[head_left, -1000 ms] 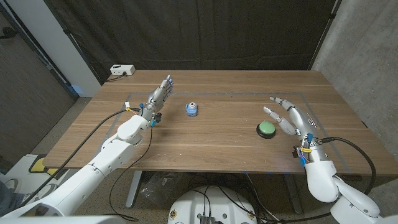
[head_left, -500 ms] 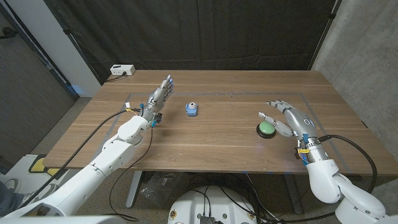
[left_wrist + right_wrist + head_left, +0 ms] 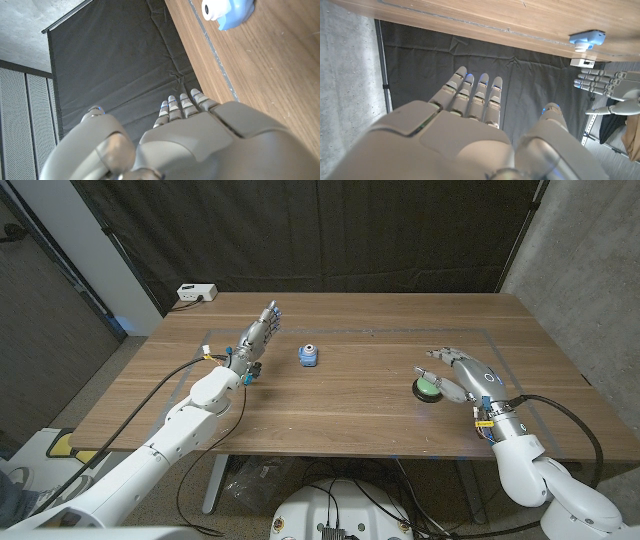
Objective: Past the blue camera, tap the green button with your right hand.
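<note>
Green button (image 3: 428, 387) partly covered by the right hand (image 3: 462, 372); its fingers (image 3: 436, 356) reach over the button's far side with the thumb toward its near side. Fingers extended and slightly apart, holding nothing. Contact with the button cap cannot be confirmed from the head view; hand looks to be hovering well above it. In the right wrist view the fingers (image 3: 475, 95) lie straight, side by side, which fits a flat tap rather than a grasp.

Judgement: hand is poised palm-down over the button so a downward press does the job; no curl needed, since nothing has to be lifted.

Blue camera (image 3: 308, 356) stands on the wooden table (image 3: 330, 415) toward the middle, well apart from the button, lens side up. It lies between the two hands, so the button counts as "past" it when read from the robot's left.

Left hand (image 3: 257, 335) stands near the camera's other side, fingers straight and close together, empty. Judged as parked out of the way, since the task names the right hand alone. Its wrist view shows the camera (image 3: 227, 13) beyond the fingertips (image 3: 180, 102), not touching.
</note>
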